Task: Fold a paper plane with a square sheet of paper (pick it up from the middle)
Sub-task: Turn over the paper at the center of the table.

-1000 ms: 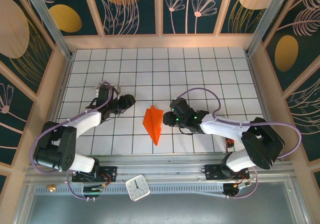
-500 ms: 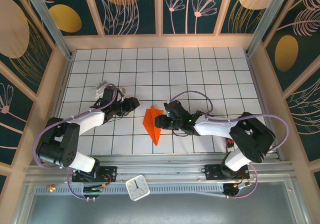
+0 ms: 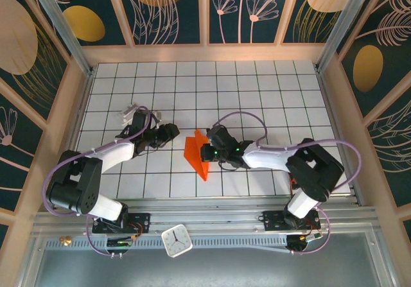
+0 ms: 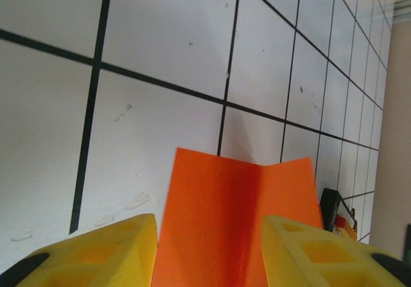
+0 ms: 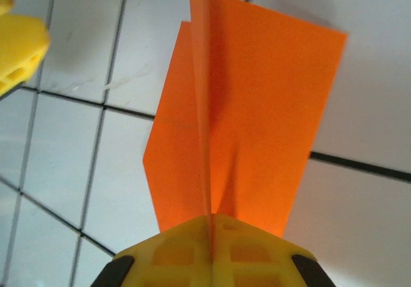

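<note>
The paper plane (image 3: pixel 196 154) is a bright orange dart lying mid-table, wide end away from me and point toward the near edge. My right gripper (image 3: pixel 207 151) is at its right side, shut on the raised centre fold. In the right wrist view the yellow fingers (image 5: pixel 186 252) press together on that fold, and the plane (image 5: pixel 257 107) spreads out ahead of them. My left gripper (image 3: pixel 173 131) stands open just left of the plane. In the left wrist view the left gripper (image 4: pixel 209 255) has its jaws wide apart, with the creased orange plane (image 4: pixel 237 210) showing between them.
A small silvery-white block (image 3: pixel 131 113) lies behind the left arm. A small black tray (image 4: pixel 334 208) with red bits sits well to the right of the plane. A white clock (image 3: pixel 176 241) rests on the rail at the near edge. The left gripper's yellow finger (image 5: pixel 19 43) shows beside the plane.
My right gripper has moved left to the plane and shut on its centre fold, tilting it. My left gripper has moved right, closer to the plane.
</note>
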Controlling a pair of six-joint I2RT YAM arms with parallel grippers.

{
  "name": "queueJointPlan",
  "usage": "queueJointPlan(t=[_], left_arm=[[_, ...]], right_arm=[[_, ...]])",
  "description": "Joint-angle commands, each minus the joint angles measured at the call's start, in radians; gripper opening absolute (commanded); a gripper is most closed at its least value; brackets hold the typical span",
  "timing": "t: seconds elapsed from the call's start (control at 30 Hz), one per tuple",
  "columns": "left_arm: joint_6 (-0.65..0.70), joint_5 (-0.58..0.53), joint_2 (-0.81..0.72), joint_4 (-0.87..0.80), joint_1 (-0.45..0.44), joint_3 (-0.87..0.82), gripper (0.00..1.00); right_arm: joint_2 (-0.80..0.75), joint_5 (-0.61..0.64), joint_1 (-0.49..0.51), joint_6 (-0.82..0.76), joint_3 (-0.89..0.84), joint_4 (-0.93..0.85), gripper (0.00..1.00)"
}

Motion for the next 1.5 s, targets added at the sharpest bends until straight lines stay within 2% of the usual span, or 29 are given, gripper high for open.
queueJointPlan(t=[0.0, 0.13, 0.27, 0.4, 0.57, 0.63, 0.83, 1.07, 1.23, 1.47], left_arm=[[0.024, 0.009, 0.011, -0.004, -0.002, 0.034, 0.47], [0.049, -0.006, 0.021, -0.016, -0.002, 0.057, 0.47], [0.065, -0.023, 0.032, -0.028, -0.003, 0.080, 0.47], [0.078, -0.042, 0.043, -0.047, -0.001, 0.097, 0.48], [0.083, -0.076, 0.050, -0.056, 0.021, 0.092, 0.48], [0.085, -0.089, 0.050, -0.058, 0.038, 0.083, 0.48], [0.112, -0.128, 0.046, -0.073, 0.094, 0.075, 0.48], [0.142, -0.169, 0.054, -0.096, 0.119, 0.095, 0.49], [0.146, -0.158, 0.075, -0.108, 0.120, 0.130, 0.49], [0.143, -0.134, 0.064, -0.126, 0.121, 0.155, 0.49]], right_arm=[[-0.134, 0.225, -0.025, -0.132, 0.104, -0.293, 0.00], [-0.178, 0.534, -0.034, -0.213, 0.284, -0.668, 0.00], [-0.131, 0.760, -0.033, -0.204, 0.432, -0.941, 0.00], [0.002, 0.904, -0.010, -0.108, 0.538, -1.157, 0.00], [0.207, 0.993, 0.057, 0.061, 0.625, -1.356, 0.00], [0.294, 1.004, 0.089, 0.107, 0.670, -1.407, 0.00], [0.514, 0.943, 0.180, 0.097, 0.760, -1.385, 0.00], [0.588, 0.830, 0.242, 0.000, 0.803, -1.204, 0.00], [0.623, 0.757, 0.271, -0.043, 0.819, -1.078, 0.00], [0.603, 0.639, 0.271, -0.088, 0.836, -0.926, 0.17]])
